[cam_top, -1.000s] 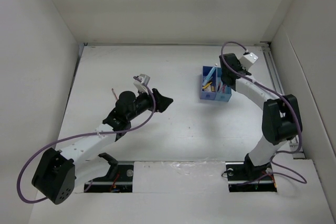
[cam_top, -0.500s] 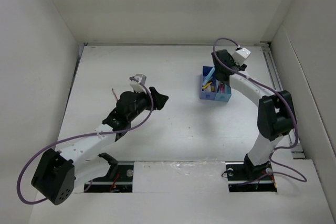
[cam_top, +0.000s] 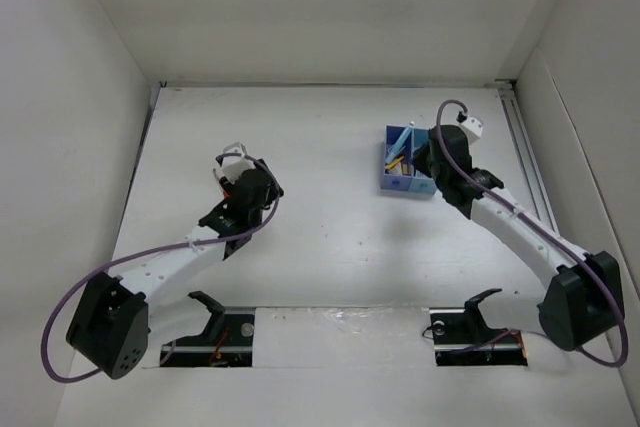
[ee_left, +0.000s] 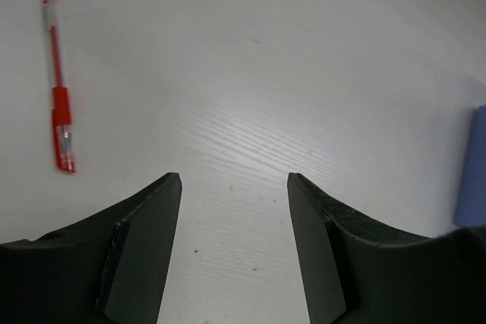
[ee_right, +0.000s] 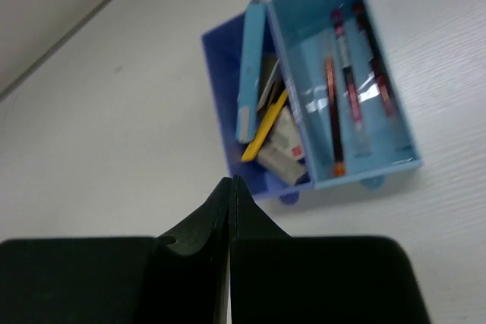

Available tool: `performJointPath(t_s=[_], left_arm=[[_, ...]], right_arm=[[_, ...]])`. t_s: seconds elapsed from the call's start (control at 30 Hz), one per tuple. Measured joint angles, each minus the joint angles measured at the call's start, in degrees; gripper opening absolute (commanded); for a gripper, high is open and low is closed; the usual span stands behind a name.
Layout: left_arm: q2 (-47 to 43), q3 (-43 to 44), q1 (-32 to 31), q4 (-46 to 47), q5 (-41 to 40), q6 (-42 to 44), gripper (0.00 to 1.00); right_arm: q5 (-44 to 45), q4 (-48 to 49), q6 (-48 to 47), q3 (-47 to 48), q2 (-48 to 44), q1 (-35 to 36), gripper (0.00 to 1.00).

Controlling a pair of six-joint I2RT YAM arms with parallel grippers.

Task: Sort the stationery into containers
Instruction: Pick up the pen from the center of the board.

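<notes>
Pen point(ee_left: 60, 108) | red, flat on table point(ee_left: 304, 73) | long axis near-to-far

Table point(cam_top: 340, 232); box point(cam_top: 408, 185); red pen point(ee_left: 58, 104), perhaps capped

Lab: white-walled test enclosure point(cam_top: 80, 97)

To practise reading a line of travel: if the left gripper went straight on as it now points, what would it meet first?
Probably bare table, though depth is unclear. The open left gripper points at nothing else; the red pen lies off to one side.
</notes>
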Motion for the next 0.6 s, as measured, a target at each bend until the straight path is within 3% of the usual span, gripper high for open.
performJointPath(t_s=[0.1, 0.27, 0.33, 0.47, 0.6], left_arm=[[3.6, 2.4, 2.2, -3.9, -3.2, -3.5, 0.53], [8.0, 2.7, 12.5, -6.1, -1.0, -6.5, 0.49], [8.7, 2.7, 15.5, -6.6, -1.4, -7.3, 0.53], [10.4, 2.7, 18.2, -7.0, -1.2, -7.5, 0.56], [18.0, 3.9, 22.8, -6.0, 3.3, -6.5, 0.53]], right_arm=[[-5.0, 0.5, 0.0, -2.1, -1.9, 2.5, 0.00], [-9.8, 2.2, 0.3, -5.7, -6.1, 4.3, 0.24], [-11.5, 3.6, 0.5, -7.0, -7.0, 4.3, 0.30], [-15.0, 5.6, 0.7, -8.4, -6.8, 4.5, 0.31], [-17.8, 6.4, 0.8, -8.8, -6.1, 5.4, 0.33]])
